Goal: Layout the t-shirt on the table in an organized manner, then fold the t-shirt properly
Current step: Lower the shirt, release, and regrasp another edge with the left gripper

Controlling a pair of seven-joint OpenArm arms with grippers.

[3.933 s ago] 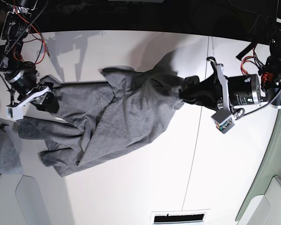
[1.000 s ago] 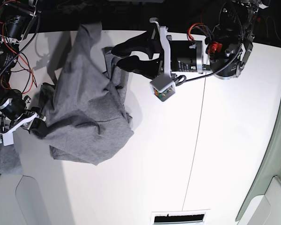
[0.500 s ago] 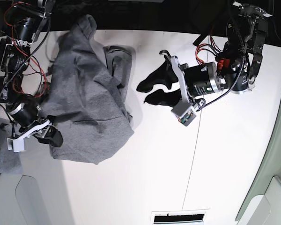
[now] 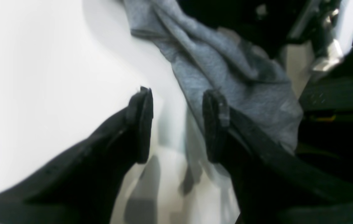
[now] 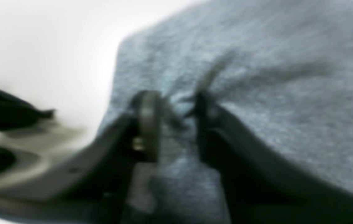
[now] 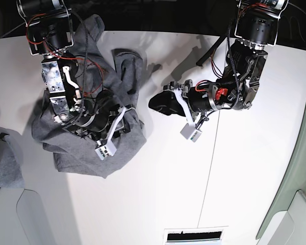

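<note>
Crumpled heather-grey cotton t-shirt (image 6: pixel 92 148) lies bunched on the wide white table (image 6: pixel 158 199), at its left in base view. Left hand (image 4: pixel 176 124) hangs half open, empty, beside the shirt's edge. Right hand (image 5: pixel 171 124), blurred, half open, closes on a shirt fold.

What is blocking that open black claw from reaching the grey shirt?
Nothing visible. The left end effector hangs open over bare table, and the t-shirt lies just beyond its fingertips with no object between them.
</note>
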